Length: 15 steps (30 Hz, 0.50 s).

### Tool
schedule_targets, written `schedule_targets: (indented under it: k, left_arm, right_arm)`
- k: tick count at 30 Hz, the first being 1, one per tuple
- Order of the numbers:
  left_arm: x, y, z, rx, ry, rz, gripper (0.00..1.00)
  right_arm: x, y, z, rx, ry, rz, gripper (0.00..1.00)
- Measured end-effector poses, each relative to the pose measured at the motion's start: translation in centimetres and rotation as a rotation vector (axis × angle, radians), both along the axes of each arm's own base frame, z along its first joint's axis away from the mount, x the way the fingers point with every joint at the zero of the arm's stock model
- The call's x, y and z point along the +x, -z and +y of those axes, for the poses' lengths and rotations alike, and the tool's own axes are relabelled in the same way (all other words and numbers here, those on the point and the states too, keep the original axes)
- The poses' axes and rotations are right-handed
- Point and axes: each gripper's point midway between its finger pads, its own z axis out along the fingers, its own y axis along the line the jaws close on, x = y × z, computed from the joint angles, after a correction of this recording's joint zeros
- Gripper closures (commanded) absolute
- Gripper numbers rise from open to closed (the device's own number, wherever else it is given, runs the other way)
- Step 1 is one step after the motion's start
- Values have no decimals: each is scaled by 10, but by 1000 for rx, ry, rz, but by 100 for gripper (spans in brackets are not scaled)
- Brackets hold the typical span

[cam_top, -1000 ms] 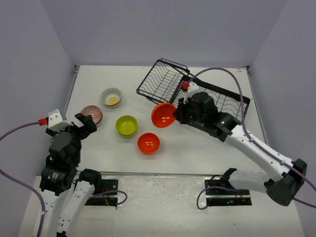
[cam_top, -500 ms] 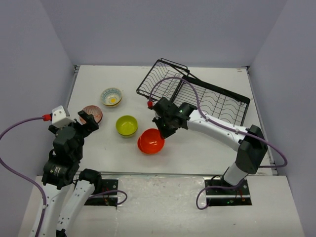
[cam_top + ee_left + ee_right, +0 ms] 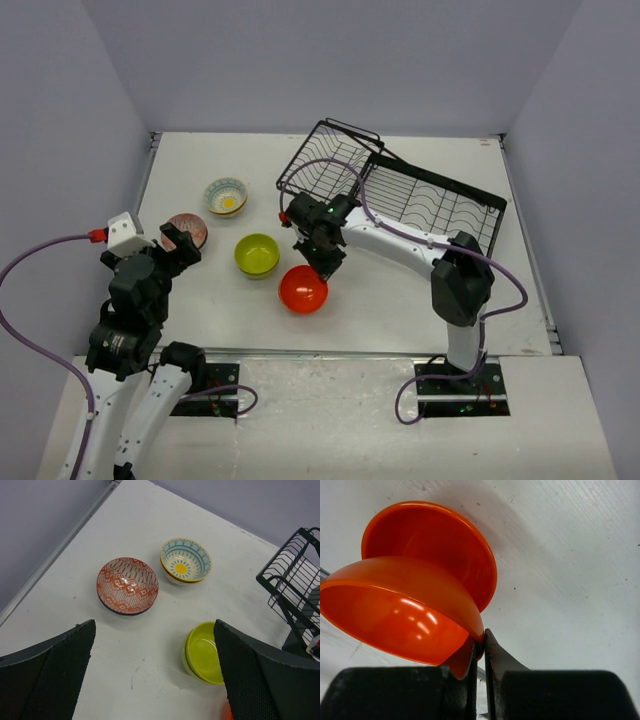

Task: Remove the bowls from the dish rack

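The right hand (image 3: 481, 640) is clamped on the thin rim of the top orange bowl (image 3: 400, 615), just below the middle of the top view, over a second orange bowl (image 3: 440, 545); it looks hard, light and slippery.

Dish rack (image 3: 292, 587) cut at edge; held orange bowl (image 3: 405, 615) half hides second bowl (image 3: 435, 540).

Black rack (image 3: 440, 205) at the far right of a white table (image 3: 400, 300), right gripper (image 3: 318, 264) at the far rim of an orange bowl (image 3: 303, 291), lime bowl (image 3: 257, 254) just left, floral bowl (image 3: 226, 196) and red patterned bowl (image 3: 186, 230) farther left, left gripper (image 3: 176, 250) beside the patterned one.
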Motion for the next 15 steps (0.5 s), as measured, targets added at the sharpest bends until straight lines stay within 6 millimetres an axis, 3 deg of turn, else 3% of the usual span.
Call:
schedule_targets:
  k: [9,15]
  left_arm:
    - [1,0,-3,-3,14,2,0]
    - [1,1,-4,-4,20,3,0]
  right_arm:
    - [8,20,9,-52,-22,33,100]
    - [9,25,8,-76,-23,46,90]
